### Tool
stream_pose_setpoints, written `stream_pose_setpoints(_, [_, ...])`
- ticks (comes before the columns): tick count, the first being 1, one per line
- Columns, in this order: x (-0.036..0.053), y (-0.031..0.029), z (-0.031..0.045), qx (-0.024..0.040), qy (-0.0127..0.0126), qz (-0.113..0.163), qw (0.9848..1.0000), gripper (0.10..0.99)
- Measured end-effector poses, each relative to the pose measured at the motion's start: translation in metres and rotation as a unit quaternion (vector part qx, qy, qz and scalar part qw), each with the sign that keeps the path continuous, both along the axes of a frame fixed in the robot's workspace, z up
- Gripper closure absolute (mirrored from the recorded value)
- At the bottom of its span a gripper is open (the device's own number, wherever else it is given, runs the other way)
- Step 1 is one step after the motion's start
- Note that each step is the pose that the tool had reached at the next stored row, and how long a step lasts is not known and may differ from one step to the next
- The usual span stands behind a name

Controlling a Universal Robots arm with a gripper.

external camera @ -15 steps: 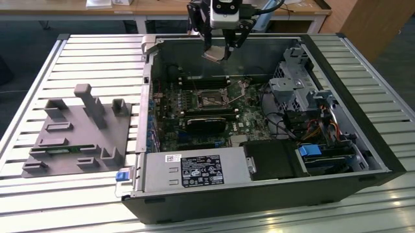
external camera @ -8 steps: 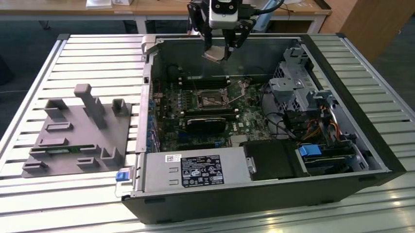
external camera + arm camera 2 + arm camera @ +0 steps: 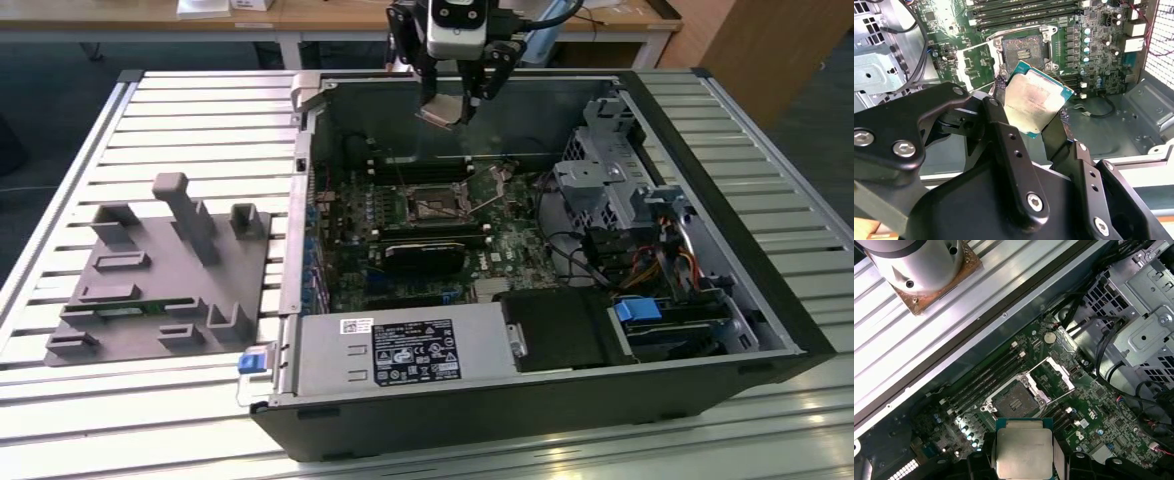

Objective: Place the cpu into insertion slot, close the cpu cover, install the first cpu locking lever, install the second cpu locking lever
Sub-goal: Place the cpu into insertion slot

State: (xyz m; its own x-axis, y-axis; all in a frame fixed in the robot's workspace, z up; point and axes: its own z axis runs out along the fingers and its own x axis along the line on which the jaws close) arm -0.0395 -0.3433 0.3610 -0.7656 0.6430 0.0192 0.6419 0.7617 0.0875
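My gripper (image 3: 449, 103) hangs over the far wall of the open computer case, shut on the cpu (image 3: 441, 113), a pale metal square chip. In both wrist views the cpu (image 3: 1036, 100) (image 3: 1023, 446) sits clamped by its edges between the two black fingers (image 3: 1004, 135), above the motherboard. The insertion slot (image 3: 434, 205) (image 3: 1021, 51) (image 3: 1014, 402) lies bare below it, its dark pin field exposed. The cpu cover (image 3: 1059, 372) stands flipped open beside the slot.
The case (image 3: 747, 300) lies open on a slatted metal table (image 3: 187, 120). Memory slots (image 3: 1024, 12) run beside the socket. A black heatsink block (image 3: 424, 255), a power supply (image 3: 387, 350) and a drive cage (image 3: 601, 180) crowd the case. A grey fixture (image 3: 160, 270) rests at the exterior view's left.
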Motion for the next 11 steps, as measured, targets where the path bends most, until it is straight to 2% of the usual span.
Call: stream_pose_setpoints(11, [0.0, 0.0002, 0.0, 0.0, 0.0, -0.019, 0.9998, 0.545])
